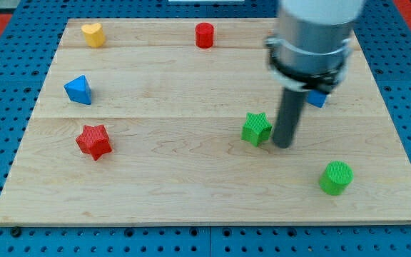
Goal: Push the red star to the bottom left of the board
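Observation:
The red star [94, 140] lies on the wooden board [191, 193] at the view's left, a little below mid-height. My tip [283, 145] is down on the board right of centre, far to the right of the red star. The tip stands just right of a green star [256, 128], close to it or touching; I cannot tell which.
A yellow heart-like block [93, 33] sits at the top left and a red cylinder [204, 35] at the top middle. A blue triangular block [78, 90] lies above the red star. A green cylinder [335, 177] sits at the lower right. A blue block [317, 98] is partly hidden behind the arm.

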`<action>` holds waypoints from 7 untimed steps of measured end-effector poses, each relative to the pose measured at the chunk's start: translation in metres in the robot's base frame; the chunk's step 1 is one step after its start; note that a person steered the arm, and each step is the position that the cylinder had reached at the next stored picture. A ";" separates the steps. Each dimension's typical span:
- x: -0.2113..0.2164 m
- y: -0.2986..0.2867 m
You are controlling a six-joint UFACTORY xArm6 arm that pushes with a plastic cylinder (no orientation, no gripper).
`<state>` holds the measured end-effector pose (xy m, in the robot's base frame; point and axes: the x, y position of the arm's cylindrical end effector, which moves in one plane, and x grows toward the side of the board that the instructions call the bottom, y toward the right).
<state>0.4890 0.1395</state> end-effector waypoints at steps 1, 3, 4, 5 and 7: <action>-0.044 -0.036; 0.033 -0.129; 0.032 -0.162; 0.043 -0.176; -0.018 -0.296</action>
